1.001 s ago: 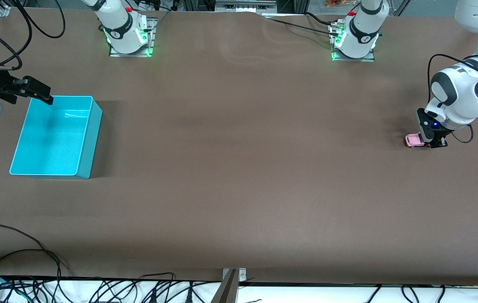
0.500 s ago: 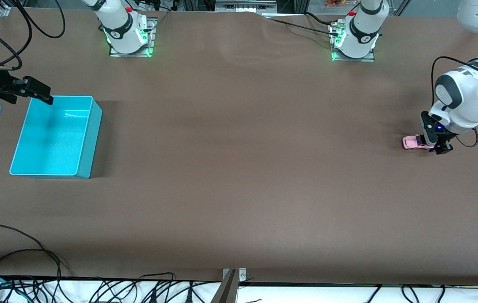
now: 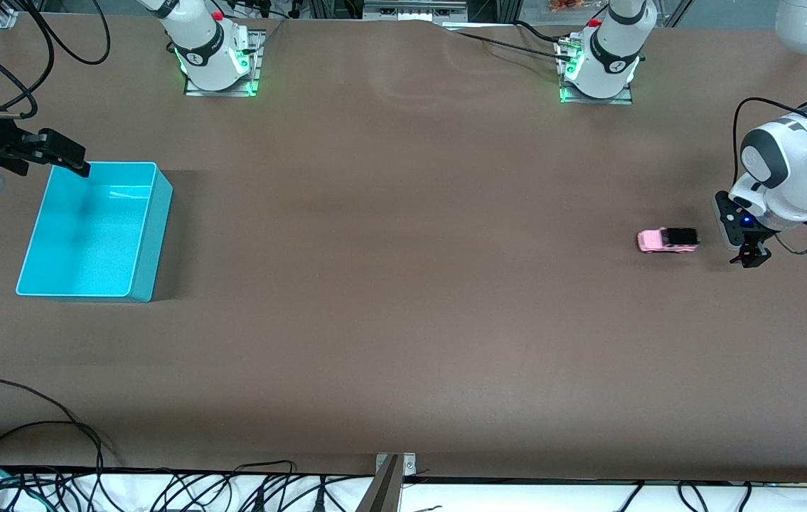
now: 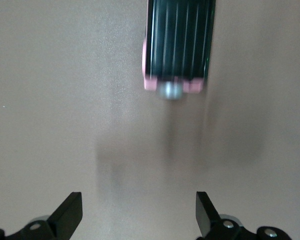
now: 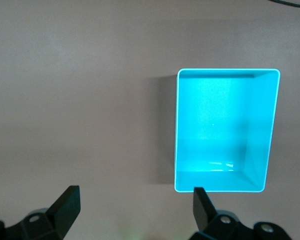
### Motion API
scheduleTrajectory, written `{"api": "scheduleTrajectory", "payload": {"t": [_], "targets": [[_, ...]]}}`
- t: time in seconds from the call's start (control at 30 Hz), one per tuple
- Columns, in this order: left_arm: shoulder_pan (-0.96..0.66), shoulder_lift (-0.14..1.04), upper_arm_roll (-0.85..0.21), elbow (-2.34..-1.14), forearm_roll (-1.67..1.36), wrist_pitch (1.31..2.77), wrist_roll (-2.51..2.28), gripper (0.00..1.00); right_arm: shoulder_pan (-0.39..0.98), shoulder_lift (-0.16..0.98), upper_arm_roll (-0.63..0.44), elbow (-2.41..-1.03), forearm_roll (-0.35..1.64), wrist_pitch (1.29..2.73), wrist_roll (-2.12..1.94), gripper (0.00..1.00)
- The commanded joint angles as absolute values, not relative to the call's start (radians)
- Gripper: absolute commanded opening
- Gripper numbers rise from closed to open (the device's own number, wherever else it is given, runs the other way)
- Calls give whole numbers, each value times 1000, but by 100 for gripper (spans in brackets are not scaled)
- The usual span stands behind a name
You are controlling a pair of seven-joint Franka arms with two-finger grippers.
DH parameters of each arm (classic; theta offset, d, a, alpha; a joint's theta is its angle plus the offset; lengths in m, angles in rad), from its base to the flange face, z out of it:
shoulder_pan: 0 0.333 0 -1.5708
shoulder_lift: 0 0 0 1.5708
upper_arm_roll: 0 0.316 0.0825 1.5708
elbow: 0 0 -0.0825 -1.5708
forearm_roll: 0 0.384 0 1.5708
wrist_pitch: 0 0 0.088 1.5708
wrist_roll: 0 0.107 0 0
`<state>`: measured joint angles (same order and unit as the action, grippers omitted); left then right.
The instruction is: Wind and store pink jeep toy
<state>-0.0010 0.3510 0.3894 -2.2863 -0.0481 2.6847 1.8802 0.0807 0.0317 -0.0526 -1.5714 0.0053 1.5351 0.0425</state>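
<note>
So the pink jeep toy point(image 3: 667, 240) is sitting on the brown bench point(image 3: 403, 320) all by itself, wheels down, toward the left arm's end, pink nose pointing toward the right arm's end. The left hand point(image 3: 750, 254) is hanging just above the bench right beside the jeep's black-roofed tail, not touching it, fingers point(image 4: 70, 214) spread wide with nothing between them. In the left wrist view the jeep point(image 4: 177, 47) is looking blurry. The turquoise bin point(image 3: 154, 235) is lying well apart, toward the right arm's end. The right hand point(image 3: 65, 153) is waiting over the bin's point(image 5: 176, 130) rim, fingers point(image 5: 202, 205) also wide and holding nothing.
</note>
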Motion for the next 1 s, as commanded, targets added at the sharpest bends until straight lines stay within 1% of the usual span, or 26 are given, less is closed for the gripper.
{"api": "scheduleTrajectory", "payload": {"t": [0.0, 0.4, 0.57, 0.97], "targets": [[-8, 344, 393, -2278, -78, 2661, 1896, 100, 78, 26, -52, -1572, 17, 1540, 51, 100], [-9, 334, 388, -2279, -84, 2669, 1894, 100, 78, 26, -52, -1572, 15, 1540, 51, 100], [-15, 308, 356, -2281, -83, 2669, 1894, 100, 78, 26, -52, -1572, 15, 1540, 51, 100], [-9, 307, 356, -2278, -84, 2669, 1894, 100, 78, 26, -52, -1572, 15, 1540, 51, 100]]}}
